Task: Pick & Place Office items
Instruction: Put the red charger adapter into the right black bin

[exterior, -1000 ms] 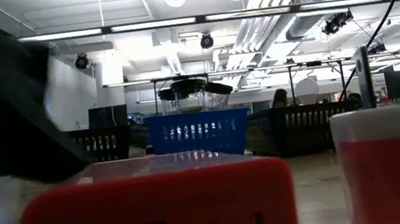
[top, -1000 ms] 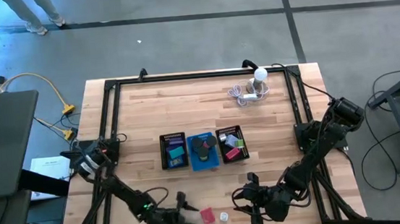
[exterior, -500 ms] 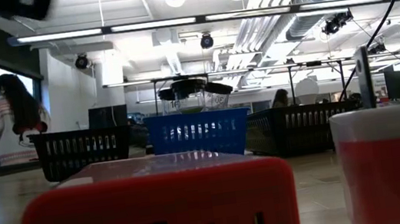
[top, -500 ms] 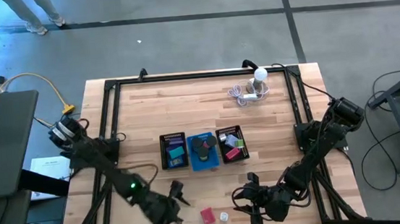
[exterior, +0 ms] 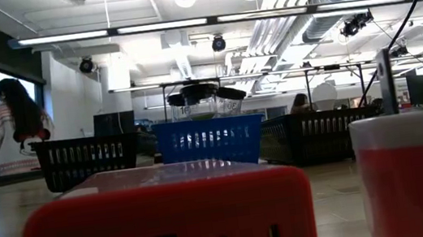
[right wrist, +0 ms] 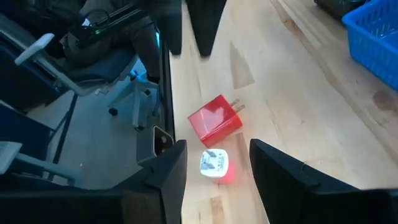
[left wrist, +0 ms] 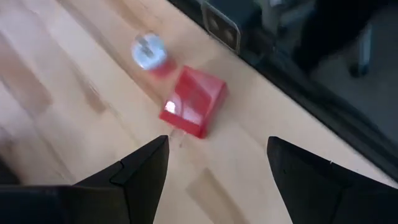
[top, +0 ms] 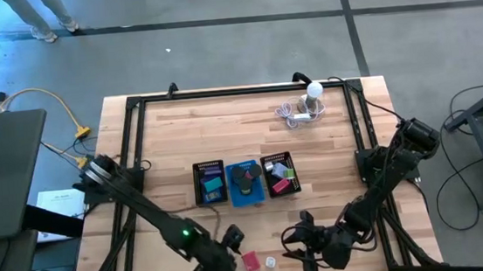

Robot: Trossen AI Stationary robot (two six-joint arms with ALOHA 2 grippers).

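Observation:
A red block (top: pixel 251 260) with two metal prongs lies flat near the table's front edge, and a small white-topped red spool (top: pixel 271 262) stands just right of it. My left gripper (top: pixel 231 240) hangs open above and just left of the block (left wrist: pixel 193 109), holding nothing. My right gripper (top: pixel 305 240) stays open to the right of the spool (right wrist: pixel 214 167), its fingers pointing at it but clear of it. Other office items lie in the three trays at mid table. The low view shows the block (exterior: pixel 168 222) and the spool (exterior: pixel 420 181) from very close.
A black mesh tray (top: pixel 198 185), a blue tray (top: pixel 231 189) and a second black mesh tray (top: pixel 294 170) stand in a row at mid table. A white bulb with coiled cable (top: pixel 309 103) sits far right. A black frame rail (top: pixel 238 90) edges the table. A person (exterior: pixel 12 128) sits beyond it.
My left gripper has risen from low at the table's front edge, tipping and rolling as it went. Its arm has left the low view. The block and the spool have not moved.

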